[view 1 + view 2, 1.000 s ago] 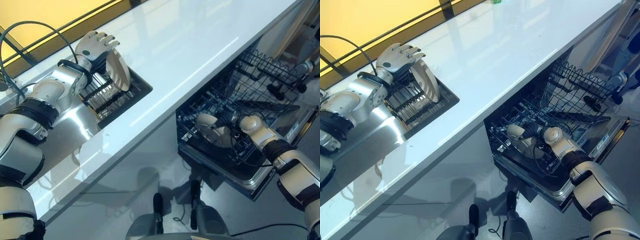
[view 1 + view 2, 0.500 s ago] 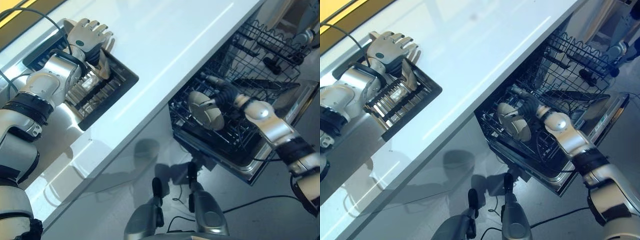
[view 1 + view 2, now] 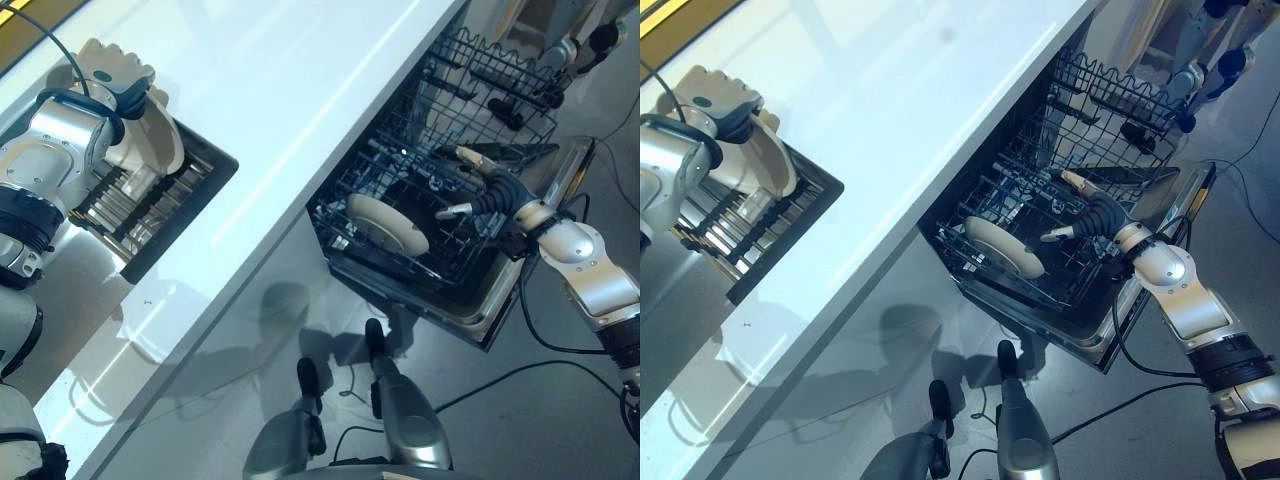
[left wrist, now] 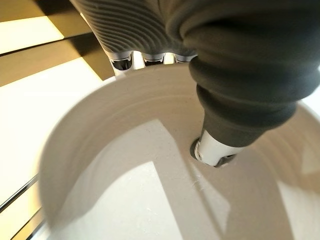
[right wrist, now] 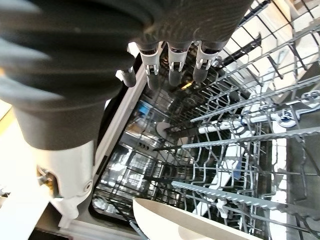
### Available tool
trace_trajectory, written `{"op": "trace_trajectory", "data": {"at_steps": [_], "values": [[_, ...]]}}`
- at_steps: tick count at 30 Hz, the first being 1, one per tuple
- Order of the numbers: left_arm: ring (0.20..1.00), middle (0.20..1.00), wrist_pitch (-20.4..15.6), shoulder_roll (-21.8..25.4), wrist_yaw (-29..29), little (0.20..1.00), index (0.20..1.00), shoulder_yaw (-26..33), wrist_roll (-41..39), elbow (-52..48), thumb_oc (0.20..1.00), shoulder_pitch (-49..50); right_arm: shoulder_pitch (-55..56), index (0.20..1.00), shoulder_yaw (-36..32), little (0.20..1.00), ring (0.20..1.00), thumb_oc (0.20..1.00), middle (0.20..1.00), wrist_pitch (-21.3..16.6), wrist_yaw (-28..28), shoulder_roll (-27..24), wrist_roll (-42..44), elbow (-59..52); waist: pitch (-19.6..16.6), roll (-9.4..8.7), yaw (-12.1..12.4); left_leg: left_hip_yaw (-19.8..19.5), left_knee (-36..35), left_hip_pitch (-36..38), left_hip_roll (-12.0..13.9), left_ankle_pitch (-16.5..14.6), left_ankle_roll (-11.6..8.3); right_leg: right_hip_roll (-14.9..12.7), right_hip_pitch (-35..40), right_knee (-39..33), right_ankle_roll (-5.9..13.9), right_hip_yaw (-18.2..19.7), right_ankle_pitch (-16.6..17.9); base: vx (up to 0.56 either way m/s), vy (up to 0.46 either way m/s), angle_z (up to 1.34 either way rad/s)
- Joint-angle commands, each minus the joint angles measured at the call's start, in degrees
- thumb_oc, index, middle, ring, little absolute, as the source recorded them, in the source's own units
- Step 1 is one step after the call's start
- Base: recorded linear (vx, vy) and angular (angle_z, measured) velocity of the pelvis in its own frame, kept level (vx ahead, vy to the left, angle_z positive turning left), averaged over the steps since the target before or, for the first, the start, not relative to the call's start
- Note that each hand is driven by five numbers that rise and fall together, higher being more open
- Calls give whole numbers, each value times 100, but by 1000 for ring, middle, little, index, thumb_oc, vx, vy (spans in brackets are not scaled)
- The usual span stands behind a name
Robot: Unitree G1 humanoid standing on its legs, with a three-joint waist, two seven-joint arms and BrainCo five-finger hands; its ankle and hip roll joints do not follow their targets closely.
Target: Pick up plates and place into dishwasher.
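In the recessed dark drying rack [image 3: 172, 214] at the counter's left end stands a cream plate [image 3: 152, 138], upright. My left hand [image 3: 108, 74] grips it from above: fingers [image 4: 152, 59] hooked over the rim, thumb [image 4: 215, 150] pressed on the plate's [image 4: 125, 200] inner face. A second cream plate [image 3: 386, 222] leans in the pulled-out lower rack [image 3: 352, 262] of the dishwasher, free of any hand. To its right my right hand [image 3: 490, 195] hovers over the rack, open, fingers [image 5: 172, 70] straight and holding nothing; the plate's rim [image 5: 185, 225] shows below them.
The long white counter [image 3: 300, 90] runs between the drying rack and the dishwasher. An upper wire basket [image 3: 490, 75] with dark utensils sits behind the lower rack. The open dishwasher door [image 3: 505, 300] juts out over the grey floor.
My right hand has let go of the plate in the lower rack and drawn back to the right. The left hand stays on the plate in the drying rack. The camera has shifted.
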Motion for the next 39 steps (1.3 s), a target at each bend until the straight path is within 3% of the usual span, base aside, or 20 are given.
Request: {"op": "trace_trajectory", "data": {"at_steps": [1,6,10,14,16,20,26,30,35,39], "values": [[200,200,218,520,-137,200,200,233,131,187,200,-58,-31,1000,-459,1000,1000,1000,1000,-445,-74,-348,82,-624,-215,59,-28,-8,40,-287,-242,-235,41,-50,306,192,599,-172,-781,0,0,0],[200,200,37,692,-220,200,200,355,179,140,200,171,111,1000,-585,1000,1000,1000,1000,-411,-40,-392,189,-720,-415,129,17,-58,40,-132,-274,-275,46,-61,502,171,595,-233,-825,23,-19,3],[200,200,-15,870,93,200,200,411,-149,46,200,273,282,1000,-680,1000,1000,1000,1000,-424,-4,-430,312,-800,-577,186,40,-65,40,-18,-285,-325,55,-60,646,139,578,-259,-871,32,-17,3],[200,200,11,943,916,200,200,712,-1168,-53,200,441,375,1000,-646,1000,1000,1000,1000,-448,-46,-328,298,-963,-730,176,130,-99,40,66,-283,-357,58,-48,778,106,572,-299,-906,8,-56,9],[200,200,-166,947,1393,200,200,1068,-1749,-87,200,682,485,1000,-694,1000,1000,1000,1000,-561,-29,-252,330,-1096,-842,163,191,-119,40,108,-276,-368,57,-42,853,91,574,-323,-927,15,-73,11],[200,200,-747,867,1922,200,200,1793,-2169,-322,200,1150,606,1000,-814,1000,1000,1000,1000,-845,7,-30,412,-1281,-1083,140,327,-143,40,227,-244,-401,56,-22,1014,76,563,-382,-983,36,-81,3],[200,200,-1290,417,2200,200,200,2512,-3223,-803,200,1659,185,1000,-461,1000,1000,1000,1000,-1153,-505,393,209,-1334,-1449,98,556,-230,40,387,-214,-461,57,5,1235,59,531,-474,-1090,32,-76,7],[200,200,-1753,-215,2052,200,200,3047,-4072,-1123,200,2068,-256,1000,-114,1000,1000,1000,1000,-1177,-808,799,-11,-1223,-1664,47,714,-300,40,495,-189,-485,56,30,1380,50,502,-531,-1151,34,-73,8],[200,200,-2150,-1014,1696,200,200,3035,-4785,-1402,200,2014,-1175,1000,436,1000,1000,1000,1000,-1063,-1402,1245,-369,-705,-1832,-36,883,-391,51,600,-165,-516,49,68,1538,40,452,-599,-1219,10,-74,9],[200,200,-2429,-1385,1427,200,200,2898,-5041,-1629,200,2010,-1604,1000,739,1000,1000,1000,1000,-856,-1603,1470,-389,-269,-1929,-102,979,-461,52,653,-156,-521,51,77,1614,35,435,-648,-1242,-1,-59,9]]}}
